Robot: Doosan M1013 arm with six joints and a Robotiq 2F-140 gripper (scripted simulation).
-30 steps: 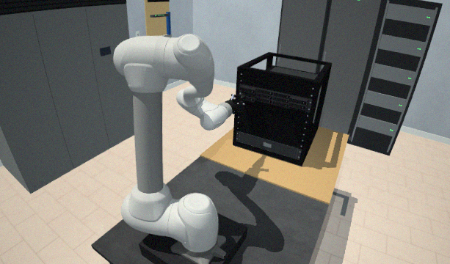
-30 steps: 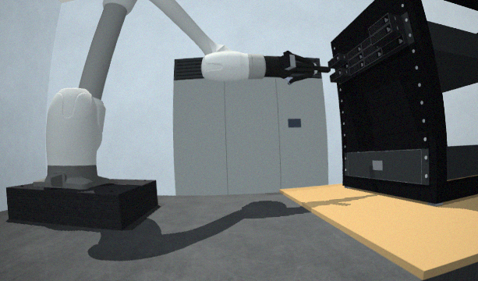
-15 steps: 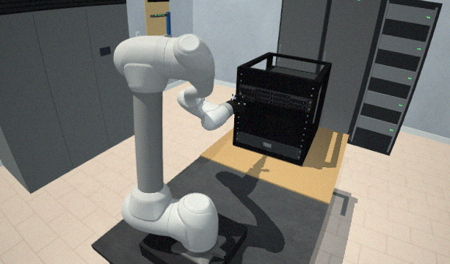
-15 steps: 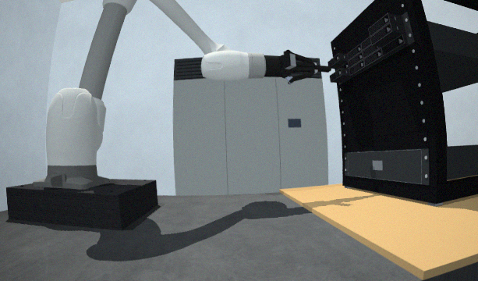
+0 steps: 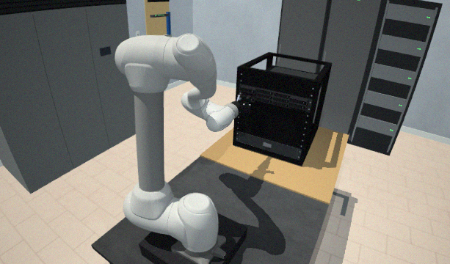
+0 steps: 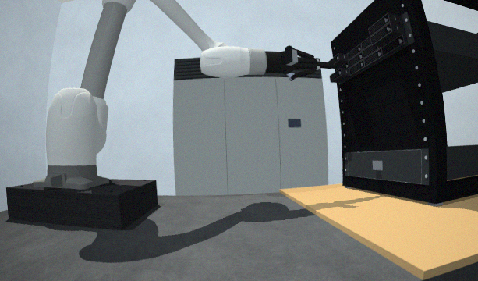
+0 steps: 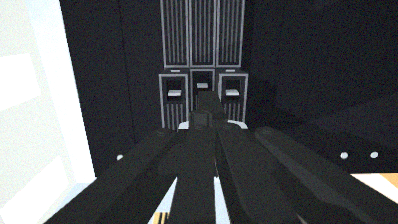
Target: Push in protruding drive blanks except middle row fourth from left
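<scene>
The black rack (image 5: 244,70) (image 6: 383,117) (image 7: 305,55) stands on a tan board (image 5: 294,176) (image 6: 379,230). Its band of drive blanks (image 5: 280,97) (image 6: 369,43) runs across the upper front. My gripper (image 5: 240,104) (image 6: 325,65) (image 7: 207,106) is shut and empty, reaching level at the left end of the band. In the wrist view, which is turned sideways, its tips meet the middle blank (image 7: 202,84) of the leftmost column, between two neighbouring blanks (image 7: 175,97) (image 7: 233,95). I cannot tell which blanks stick out.
A grey panel (image 5: 267,145) (image 6: 384,165) sits low on the rack's front. Grey cabinets (image 5: 45,92) (image 6: 246,133) stand to the left and behind the arm. A tall server tower (image 5: 397,73) stands right of the rack. The arm's base (image 5: 173,216) (image 6: 79,203) is on a dark mat.
</scene>
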